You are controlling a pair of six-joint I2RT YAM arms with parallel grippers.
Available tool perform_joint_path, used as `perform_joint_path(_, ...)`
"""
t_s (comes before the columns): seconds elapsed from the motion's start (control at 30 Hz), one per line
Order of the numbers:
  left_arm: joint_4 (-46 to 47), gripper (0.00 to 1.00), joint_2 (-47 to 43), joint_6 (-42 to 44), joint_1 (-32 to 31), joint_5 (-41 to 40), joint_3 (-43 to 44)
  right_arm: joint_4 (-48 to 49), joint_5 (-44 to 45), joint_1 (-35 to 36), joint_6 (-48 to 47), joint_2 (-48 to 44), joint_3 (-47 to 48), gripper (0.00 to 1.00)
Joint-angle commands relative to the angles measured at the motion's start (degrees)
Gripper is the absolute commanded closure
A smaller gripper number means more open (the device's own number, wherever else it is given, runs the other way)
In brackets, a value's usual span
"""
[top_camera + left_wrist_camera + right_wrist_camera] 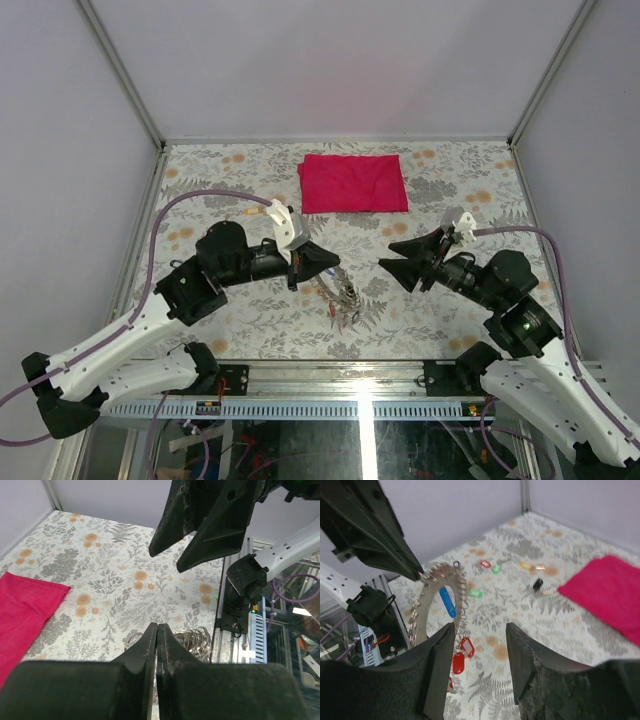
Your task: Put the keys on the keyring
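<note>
Large silver metal keyring (422, 612) stood on edge above the floral-patterned counter (220, 190). Its rim was pinched by the left gripper (336, 268), jaws clenched on it. A blue-tagged key (447, 602) and hanging red-tagged keys (467, 646) were at the keyring. Right gripper (385, 254) was just right of the keyring, jaws released, holding nothing. Beyond the keyring, loose on the counter, lay green-tagged keys (496, 569), a loose red-tagged key (485, 563), a yellow-tagged key (526, 565) and a black-tagged key (538, 584). Farthest from the keyring lay a folded red cloth (353, 183).
</note>
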Motion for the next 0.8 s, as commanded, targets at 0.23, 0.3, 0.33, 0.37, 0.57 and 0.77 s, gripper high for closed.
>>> perform_joint_path(0.23,1.98,1.00,-3.35,-0.80,-0.35,10.97,2.40,26.57,-23.64,0.37,-5.37,3.28,-2.93,0.59)
perform_joint_path(0.3,1.65,1.00,-3.15,-0.70,-0.33,11.74,2.67,30.06,-26.27,0.37,-4.59,4.35,-3.48,0.63)
perform_joint_path(0.33,1.61,1.00,-3.07,-0.68,-0.31,12.02,2.67,31.85,-27.18,0.45,-4.37,4.78,-3.74,0.64)
perform_joint_path(0.37,1.53,1.00,-3.04,-0.58,-0.31,12.28,2.72,33.28,-27.93,0.60,-4.15,5.28,-4.13,0.65)
perform_joint_path(0.57,1.59,1.00,-3.28,0.09,-0.35,11.57,2.76,34.76,-28.00,4.08,-7.31,7.62,-4.26,0.71)
perform_joint_path(0.77,2.07,1.00,-3.04,-0.26,-0.34,11.63,2.64,31.77,-25.12,7.81,-12.13,8.69,-3.90,0.73)
